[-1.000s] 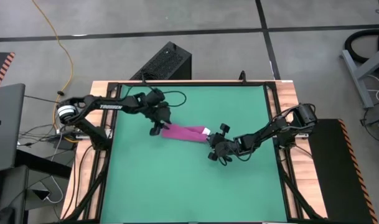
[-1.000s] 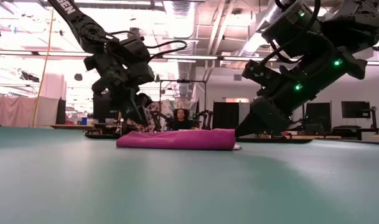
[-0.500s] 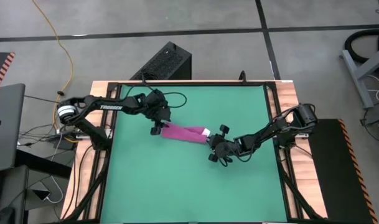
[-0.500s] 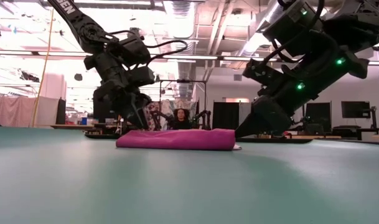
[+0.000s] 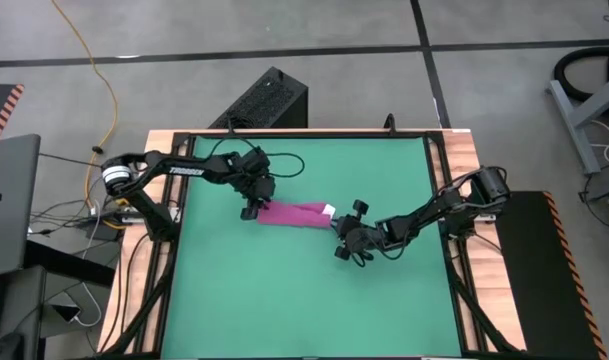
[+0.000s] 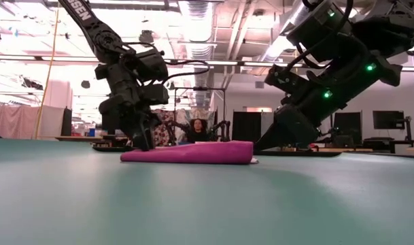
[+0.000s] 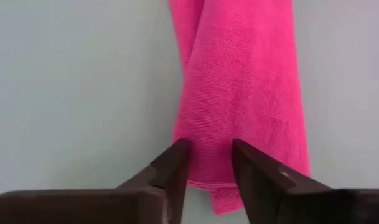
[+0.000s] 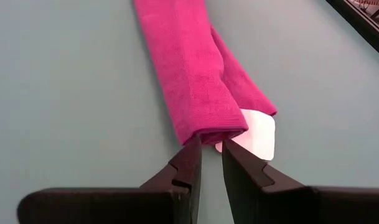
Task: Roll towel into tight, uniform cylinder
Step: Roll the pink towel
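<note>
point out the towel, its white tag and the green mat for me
towel (image 5: 292, 212), high view, middle of the rolled pink cloth
white tag (image 8: 262, 135), right wrist view, flat face of the tag beside the roll's end
green mat (image 5: 284, 300), high view, bare stretch in front of the arms

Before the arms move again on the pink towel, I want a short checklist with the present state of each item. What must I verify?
1. Towel lies on the green mat, away from its edges: ok.
2. Left gripper straddles one end of the towel, fingers apart: ok.
3. Right gripper sits at the other end, beside the white tag: ok.
4. Right gripper holds cloth: cannot tell.
5. Roll is tight and uniform: not ok, a loose flap shows along one side.
</note>
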Controlling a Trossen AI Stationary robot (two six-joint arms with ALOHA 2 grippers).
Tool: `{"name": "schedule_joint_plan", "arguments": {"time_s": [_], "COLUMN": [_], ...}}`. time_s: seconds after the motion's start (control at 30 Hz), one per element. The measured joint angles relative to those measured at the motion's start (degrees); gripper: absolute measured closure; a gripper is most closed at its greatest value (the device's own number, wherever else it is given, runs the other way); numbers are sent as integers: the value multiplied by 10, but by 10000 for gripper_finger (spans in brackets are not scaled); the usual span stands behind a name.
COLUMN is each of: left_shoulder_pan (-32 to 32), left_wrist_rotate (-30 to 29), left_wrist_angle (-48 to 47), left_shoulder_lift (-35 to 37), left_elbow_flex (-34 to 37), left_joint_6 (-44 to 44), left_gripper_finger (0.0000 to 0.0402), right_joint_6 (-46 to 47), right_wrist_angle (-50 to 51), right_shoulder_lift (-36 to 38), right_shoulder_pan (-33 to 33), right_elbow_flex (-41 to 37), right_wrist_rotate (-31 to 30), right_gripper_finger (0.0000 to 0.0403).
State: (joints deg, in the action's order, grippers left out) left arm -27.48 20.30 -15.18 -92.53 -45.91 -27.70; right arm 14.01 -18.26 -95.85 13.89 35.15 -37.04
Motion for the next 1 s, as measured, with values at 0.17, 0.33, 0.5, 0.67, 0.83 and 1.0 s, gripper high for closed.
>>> {"name": "schedule_joint_plan", "arguments": {"time_s": [0.17, 0.33, 0.5, 0.67, 0.83, 1.0], "left_shoulder_pan": [19, 55, 95, 125, 136, 136], "left_wrist_rotate": [-6, -30, -95, -131, -139, -142], "left_wrist_angle": [-10, -32, -63, -72, -74, -75], "left_shoulder_lift": [0, 0, 9, 49, 95, 115], "left_elbow_flex": [-8, -11, -12, -12, -12, -12], "left_joint_6": [15, 60, 110, 140, 149, 153], "left_gripper_finger": [373, 399, 401, 401, 401, 401], "right_joint_6": [1, 0, -4, -44, -105, -116], "right_wrist_angle": [-2, -6, -7, -63, -88, -109], "right_shoulder_lift": [0, 0, 0, 0, 0, 0], "right_shoulder_pan": [1, 4, 4, 7, 0, -39], "right_elbow_flex": [0, 0, 0, 0, 1, 1], "right_wrist_rotate": [0, -1, -2, -3, 2, 111], "right_gripper_finger": [317, 317, 317, 317, 314, 263]}}
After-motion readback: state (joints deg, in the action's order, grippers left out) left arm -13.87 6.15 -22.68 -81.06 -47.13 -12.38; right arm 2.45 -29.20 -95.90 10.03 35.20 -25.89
